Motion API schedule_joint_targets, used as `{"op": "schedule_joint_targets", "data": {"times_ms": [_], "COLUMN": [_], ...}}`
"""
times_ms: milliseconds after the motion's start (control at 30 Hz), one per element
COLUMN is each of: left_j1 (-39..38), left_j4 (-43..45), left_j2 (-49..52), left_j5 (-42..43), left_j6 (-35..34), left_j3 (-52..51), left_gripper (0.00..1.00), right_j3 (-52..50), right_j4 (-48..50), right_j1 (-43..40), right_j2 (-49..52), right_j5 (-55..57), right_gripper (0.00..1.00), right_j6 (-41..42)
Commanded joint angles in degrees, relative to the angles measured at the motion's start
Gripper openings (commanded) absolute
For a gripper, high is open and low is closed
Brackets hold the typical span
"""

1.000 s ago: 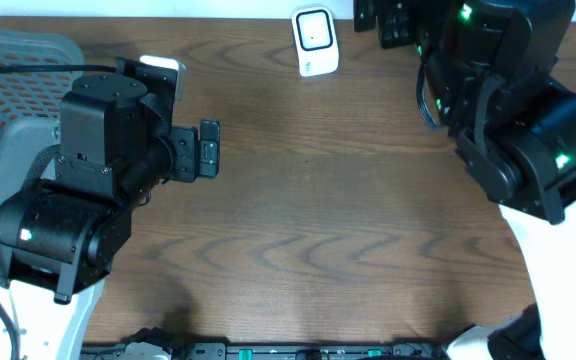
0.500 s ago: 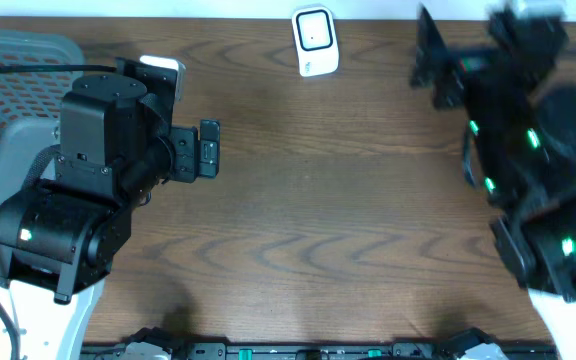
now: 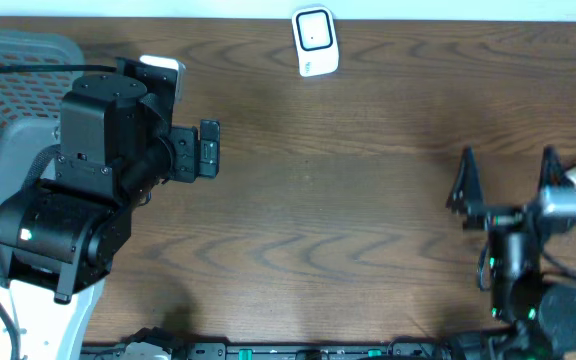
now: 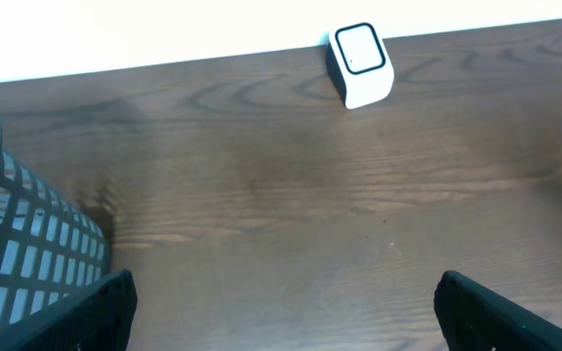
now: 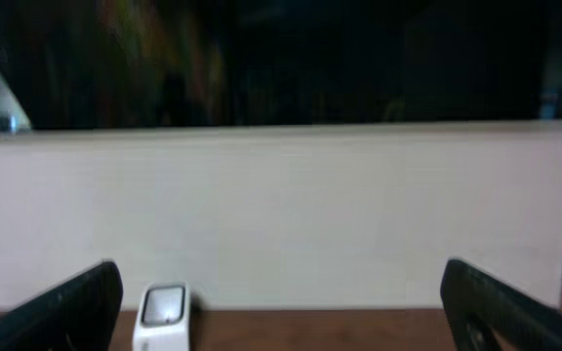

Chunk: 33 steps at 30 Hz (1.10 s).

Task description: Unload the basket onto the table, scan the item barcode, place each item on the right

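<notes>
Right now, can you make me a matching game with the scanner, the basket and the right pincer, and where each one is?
Things:
1. scanner
2. basket
3. right pincer

Places:
A. left edge of the table
B. right side, near edge, open
C. far edge, near the middle

Pairs: 1-C, 2-A, 3-B

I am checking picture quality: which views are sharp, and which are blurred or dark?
Overhead: sharp except for the blurred right arm, evenly lit, scanner clear. Left wrist: sharp, faint shadow beside the basket. Right wrist: blurred throughout, upper half dark, scanner soft.
</notes>
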Motion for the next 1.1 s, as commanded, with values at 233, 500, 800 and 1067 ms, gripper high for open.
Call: {"op": "schedule_joint_targets", "data": {"times_ms": [233,500,800,1067], "left_j1": [0.3,0.3,0.3,0.3], "left_j4": [0.0,0.0,0.0,0.0], "left_j2": [0.0,0.0,0.0,0.0], "left_j5": [-0.7,-0.7,-0.7,-0.7], "left_j6": [-0.3,-0.3,-0.3,-0.3], "left_j3": [-0.2,-0.2,-0.2,-0.2], "left_gripper": [0.98,0.98,0.98,0.98], "right_j3": [-19.2,-25.4,-25.4,-25.4], "right_j4": [1.0,-0.8,-13.3,-13.0], "right_j1": [-6.6,-7.3,-7.2,-7.2], "right_j2": [-19.8,-19.7,-19.7,-19.4], "right_j5": [-0.7,-0.2,1.0,0.9], "right_gripper": [0.99,0.99,0.99,0.99], "right_j6": [9.4,9.3,9.3,9.3]}}
